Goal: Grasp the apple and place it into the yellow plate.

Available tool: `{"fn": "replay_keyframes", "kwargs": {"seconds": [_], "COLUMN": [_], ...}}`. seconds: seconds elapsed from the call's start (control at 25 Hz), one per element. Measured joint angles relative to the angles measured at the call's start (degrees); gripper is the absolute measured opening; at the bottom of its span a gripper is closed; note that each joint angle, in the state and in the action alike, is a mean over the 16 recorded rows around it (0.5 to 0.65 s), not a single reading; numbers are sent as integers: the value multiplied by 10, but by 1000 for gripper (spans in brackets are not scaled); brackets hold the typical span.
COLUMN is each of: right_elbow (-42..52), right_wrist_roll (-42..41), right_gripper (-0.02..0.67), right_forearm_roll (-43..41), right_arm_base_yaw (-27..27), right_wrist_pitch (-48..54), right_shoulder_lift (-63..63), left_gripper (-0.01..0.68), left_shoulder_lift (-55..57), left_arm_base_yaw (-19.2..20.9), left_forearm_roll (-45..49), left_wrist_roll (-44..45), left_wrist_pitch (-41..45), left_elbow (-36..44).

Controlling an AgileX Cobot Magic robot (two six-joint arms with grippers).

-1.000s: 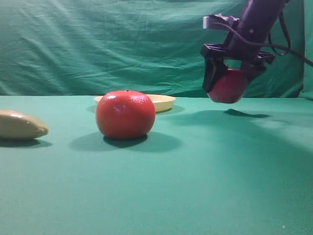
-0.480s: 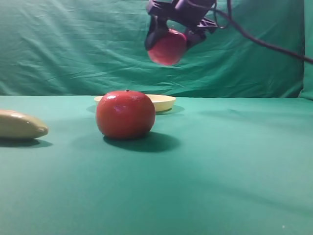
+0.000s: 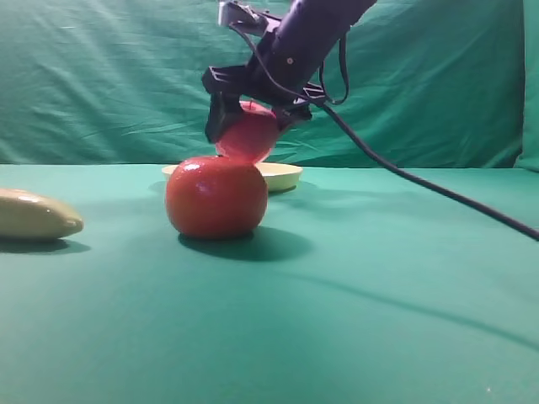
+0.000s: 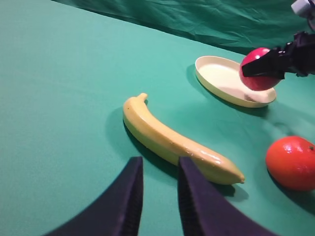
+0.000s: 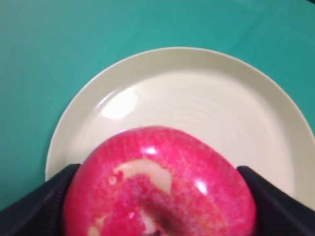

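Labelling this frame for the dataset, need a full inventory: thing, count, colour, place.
apple: 1, crimson red, between the right gripper's jaws, above the plate
yellow plate: 1, pale yellow, back of table
orange fruit: 1, orange-red, centre of table, in front of the plate
banana: 1, yellow, left side of table
tablecloth: 1, green, covers table and backdrop
left gripper: 1, dark, empty, above cloth near the banana
right gripper: 1, dark, holding the apple

Right fingers (image 4: pixel 275 61) hold apple (image 4: pixel 257 77) above yellow plate (image 4: pixel 221 78); banana (image 4: pixel 172 140) nearby.
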Motion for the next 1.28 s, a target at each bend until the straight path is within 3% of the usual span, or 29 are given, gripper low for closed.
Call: {"fn": "replay_keyframes", "kwargs": {"seconds": [0.2, 0.64, 0.8, 1.08, 1.28], "right_elbow": [0, 0, 17, 119, 259], "right_wrist_roll": [0, 48, 84, 137, 147], "right_gripper": [581, 153, 39, 0, 0], "right_forearm_roll": [-23, -70, -84, -105, -110], "right_arm_base_yaw": [-15, -57, -64, -66, -66], "right_wrist_pitch": [31, 177, 225, 238, 186], "right_shoulder_lift": [-54, -238, -305, -443, -574], "left_gripper": [157, 157, 157, 157, 157], "left_shoulder_lift": [0, 0, 0, 0, 0], "left_arm_base_yaw": [0, 0, 0, 0, 0], "left_forearm_roll": [0, 0, 0, 0, 0], "left_wrist_roll": [0, 0, 0, 0, 0], "left_wrist_pitch": [0, 0, 0, 0, 0], "left_elbow": [0, 0, 0, 0, 0]}}
